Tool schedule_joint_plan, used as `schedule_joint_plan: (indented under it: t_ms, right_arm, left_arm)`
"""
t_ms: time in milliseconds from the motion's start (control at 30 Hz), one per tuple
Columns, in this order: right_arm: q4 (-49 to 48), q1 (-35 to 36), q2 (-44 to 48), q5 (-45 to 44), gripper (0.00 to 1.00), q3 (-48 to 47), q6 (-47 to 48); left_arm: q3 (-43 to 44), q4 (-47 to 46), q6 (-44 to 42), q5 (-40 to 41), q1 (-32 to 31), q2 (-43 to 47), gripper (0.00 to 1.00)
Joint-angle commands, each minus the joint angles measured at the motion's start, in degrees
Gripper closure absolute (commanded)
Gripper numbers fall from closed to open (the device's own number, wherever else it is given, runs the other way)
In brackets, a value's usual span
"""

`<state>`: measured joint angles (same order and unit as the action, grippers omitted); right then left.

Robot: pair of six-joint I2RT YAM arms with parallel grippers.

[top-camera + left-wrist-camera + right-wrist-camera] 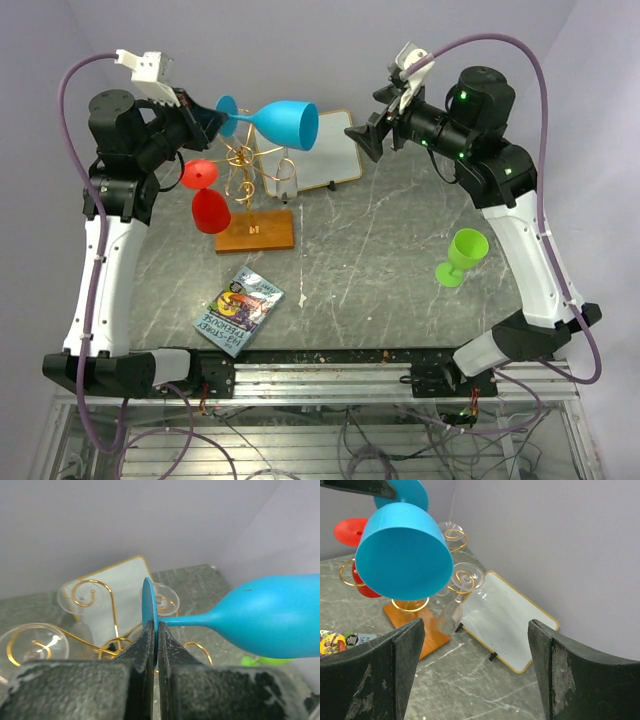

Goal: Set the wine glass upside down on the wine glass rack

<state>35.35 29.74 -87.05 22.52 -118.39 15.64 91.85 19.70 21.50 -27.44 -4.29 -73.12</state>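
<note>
My left gripper (215,118) is shut on the round foot of a blue wine glass (285,122), held on its side above the gold wire rack (248,170) on its orange-brown wooden base (256,232). In the left wrist view the jaws (155,630) pinch the foot edge-on, and the blue bowl (270,617) points right. A red wine glass (207,200) hangs upside down on the rack's left. A clear glass (452,612) hangs on its right. My right gripper (372,138) is open and empty, raised at the back right, facing the blue bowl (402,560).
A white framed board (328,150) leans behind the rack. A green wine glass (462,255) stands upright on the right of the grey table (380,270). A colourful booklet (239,309) lies near the front left.
</note>
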Motion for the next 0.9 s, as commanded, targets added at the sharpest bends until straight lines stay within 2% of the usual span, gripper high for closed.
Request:
schedule_joint_plan:
  t_ms: [0, 233, 500, 867]
  right_arm:
    - [1.72, -1.07, 2.02, -3.31, 0.16, 0.0, 1.73]
    - [1.74, -5.73, 2.99, -2.09, 0.16, -0.41, 0.97]
    - [0.13, -11.12, 4.72, 3.22, 0.16, 2.9, -1.44]
    - [-2.08, -15.19, 5.0, 8.41, 0.17, 5.95, -3.98]
  left_arm:
    - [5.01, 4.55, -11.73, 6.06, -1.85, 2.44, 0.93]
    - [9.93, 9.73, -25.22, 8.06, -6.16, 2.99, 0.93]
    - [14.24, 14.16, -32.97, 5.87, -9.5, 2.26, 0.93]
    - [13.43, 21.48, -46.24, 7.38, -16.47, 2.54, 0.93]
